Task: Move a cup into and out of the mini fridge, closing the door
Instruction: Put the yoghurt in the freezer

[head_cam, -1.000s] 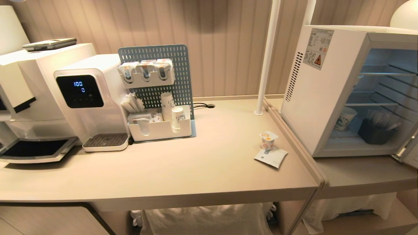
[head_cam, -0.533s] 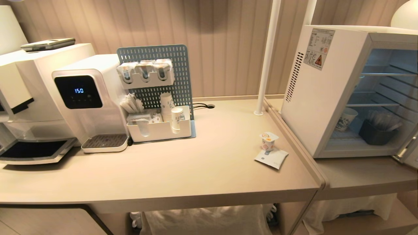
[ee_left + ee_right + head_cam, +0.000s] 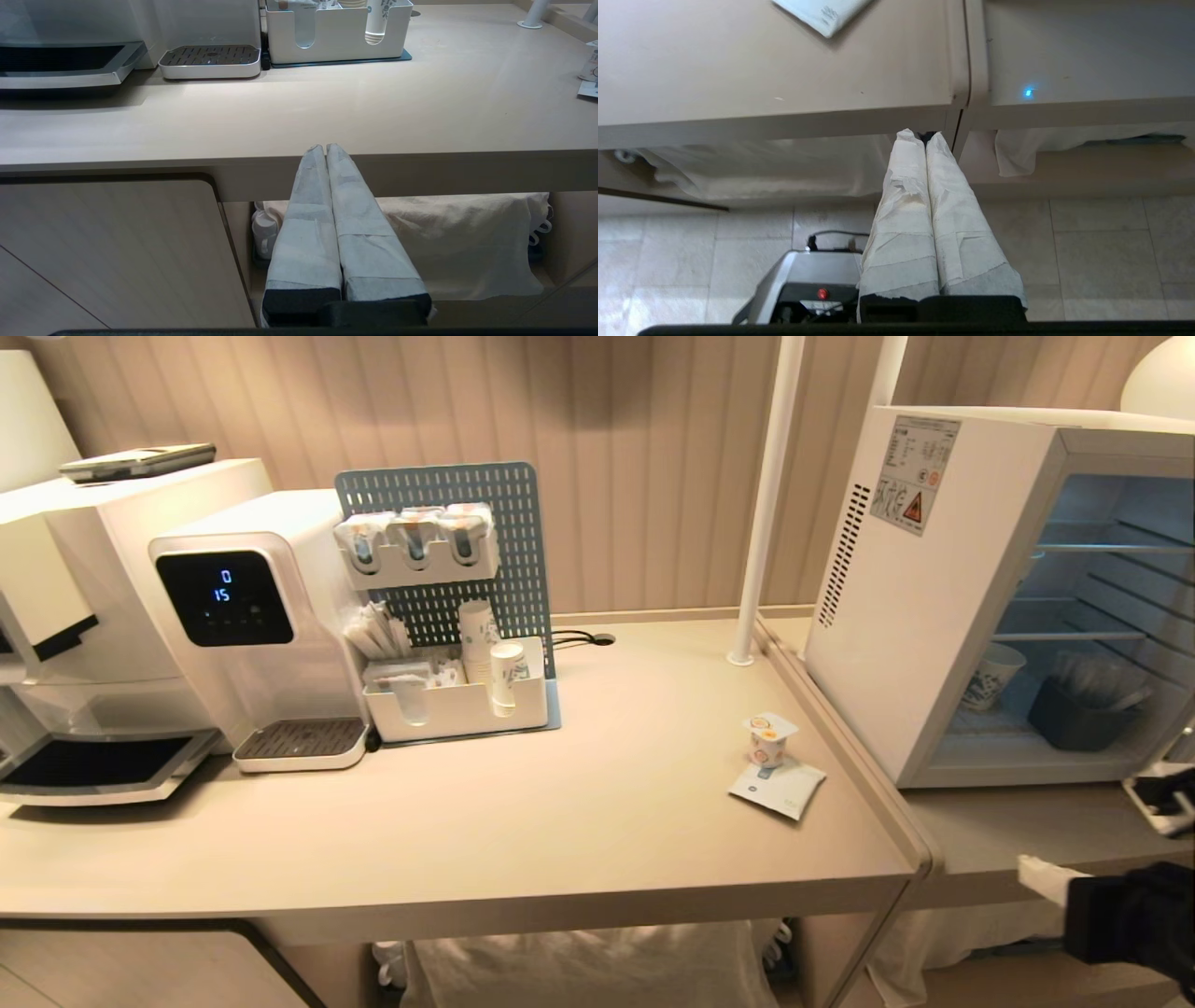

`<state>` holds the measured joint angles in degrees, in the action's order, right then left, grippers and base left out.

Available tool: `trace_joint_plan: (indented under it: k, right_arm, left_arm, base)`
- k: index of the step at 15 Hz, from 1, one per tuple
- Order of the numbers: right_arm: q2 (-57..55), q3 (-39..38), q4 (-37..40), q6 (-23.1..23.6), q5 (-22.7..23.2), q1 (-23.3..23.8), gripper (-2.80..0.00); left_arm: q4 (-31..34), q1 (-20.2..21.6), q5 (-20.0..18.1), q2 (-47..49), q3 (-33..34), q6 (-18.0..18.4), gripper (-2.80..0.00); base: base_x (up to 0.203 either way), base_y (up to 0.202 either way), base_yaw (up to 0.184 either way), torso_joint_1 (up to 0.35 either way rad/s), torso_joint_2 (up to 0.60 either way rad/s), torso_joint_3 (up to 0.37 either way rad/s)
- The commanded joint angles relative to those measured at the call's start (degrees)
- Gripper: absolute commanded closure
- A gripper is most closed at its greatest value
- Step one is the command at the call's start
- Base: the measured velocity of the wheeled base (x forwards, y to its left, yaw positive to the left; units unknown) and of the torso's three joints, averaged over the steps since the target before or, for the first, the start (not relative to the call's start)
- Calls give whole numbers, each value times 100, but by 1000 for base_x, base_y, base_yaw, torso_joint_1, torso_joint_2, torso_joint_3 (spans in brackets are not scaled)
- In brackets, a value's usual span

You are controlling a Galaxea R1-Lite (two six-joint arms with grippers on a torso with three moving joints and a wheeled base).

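Opening step: the cup [image 3: 768, 739] stands on a card on the surface [image 3: 560, 821], at about 9 o'clock from the open fridge [image 3: 934, 616]. Right gripper [image 3: 1041, 877], fingers pressed together and empty, hangs low at 5 o'clock from it. Left gripper [image 3: 325, 148], likewise closed and empty, sits parked. Next: spread the fingers, reach the cup.

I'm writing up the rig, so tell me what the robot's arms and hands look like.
Each hand has two long tapered fingers wrapped in white, papery tape with wrinkled, overlapping layers, set in a black base. The left hand and right hand look alike in their wrist views. In the head view the right arm's end is a black housing with a white tip. No cables or markings show.
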<state>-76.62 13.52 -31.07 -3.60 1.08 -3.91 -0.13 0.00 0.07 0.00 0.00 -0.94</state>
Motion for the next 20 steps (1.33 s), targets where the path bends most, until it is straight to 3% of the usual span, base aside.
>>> trace_joint_plan:
  k: [1,4,6,11,15,16,20]
  right_arm:
    - [-2754,-64,-2095,126,25,-36,0]
    - [-4639,265,-4299,654,39,-106,0]
    - [-5152,1107,-4700,929,35,-190,0]
    - [-4940,2955,-2744,1026,-4,-471,0]
    - [-5405,4357,-1616,926,-95,-587,0]
    - [-5525,4643,-1371,914,-164,-593,-280]
    - [-5934,5249,-839,474,-222,-602,-280]
  left_arm:
    - [-4,6,1,0,0,-7,0]
    - [-4,8,1,0,9,-10,0]
    - [-4,7,1,0,1,-10,0]
    - [-4,0,1,0,9,-12,0]
    - [-4,0,1,0,9,-12,0]
    - [-4,8,1,0,8,-19,0]
    - [-4,0,1,0,9,-20,0]
  base:
    - [0,0,0,0,0,0]
    - [0,0,0,0,0,0]
    - [0,0,0,0,0,0]
    - [0,0,0,0,0,0]
    - [0,0,0,0,0,0]
    - [0,0,0,0,0,0]
    - [0,0,0,0,0,0]
